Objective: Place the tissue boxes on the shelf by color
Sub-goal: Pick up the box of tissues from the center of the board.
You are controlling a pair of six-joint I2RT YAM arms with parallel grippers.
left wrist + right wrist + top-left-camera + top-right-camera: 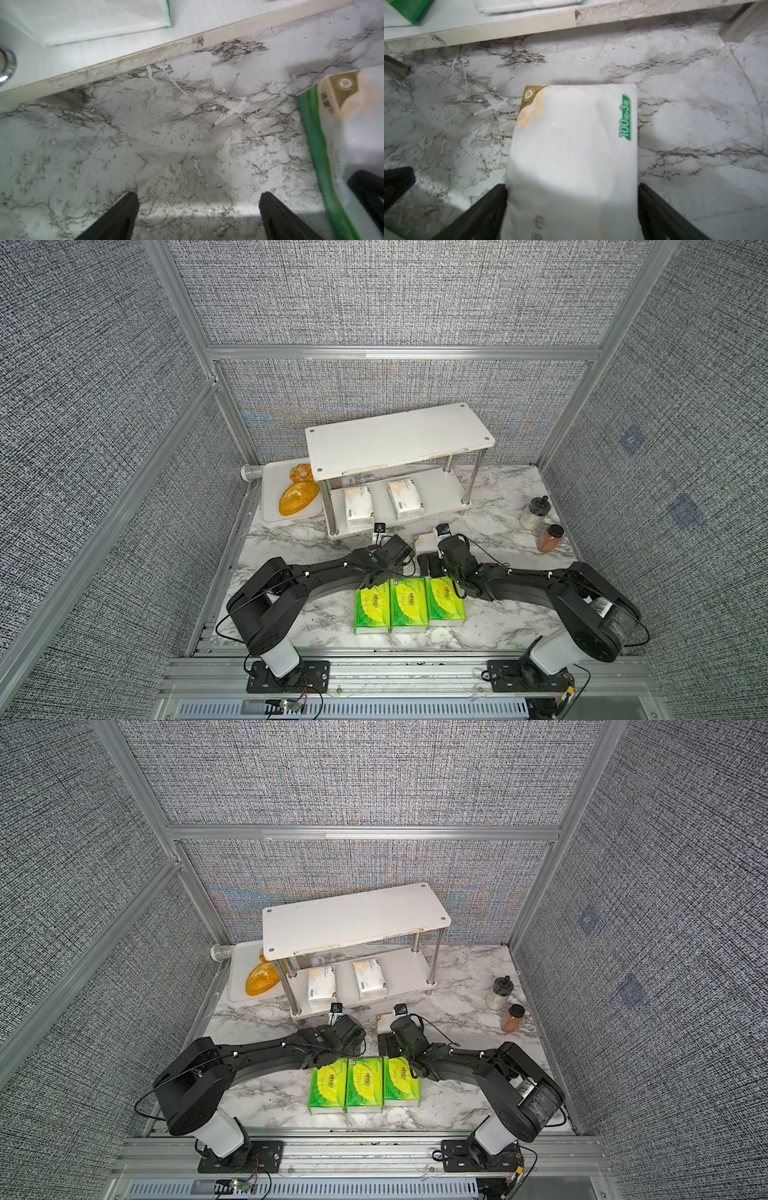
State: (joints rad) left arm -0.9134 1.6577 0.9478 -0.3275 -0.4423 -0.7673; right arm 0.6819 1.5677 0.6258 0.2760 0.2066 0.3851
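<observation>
Three green-and-yellow tissue boxes (408, 603) lie side by side on the marble near the front, between the two arms. Two white tissue boxes (358, 506) (405, 498) lie on the lower board of the shelf (399, 439); its top board is bare. A third white box (575, 135) lies on the marble just in front of the shelf. My right gripper (572, 187) is open and straddles it, one finger against each long side. To its left, my left gripper (197, 195) is open over bare marble, with that white box (342, 124) beside it.
A flat white tray (270, 485) with two bread pieces sits left of the shelf. Two spice jars (534, 512) (549, 537) stand at the right of the table. The shelf's lower board edge (145, 54) runs close ahead of both grippers. Grey walls enclose the table.
</observation>
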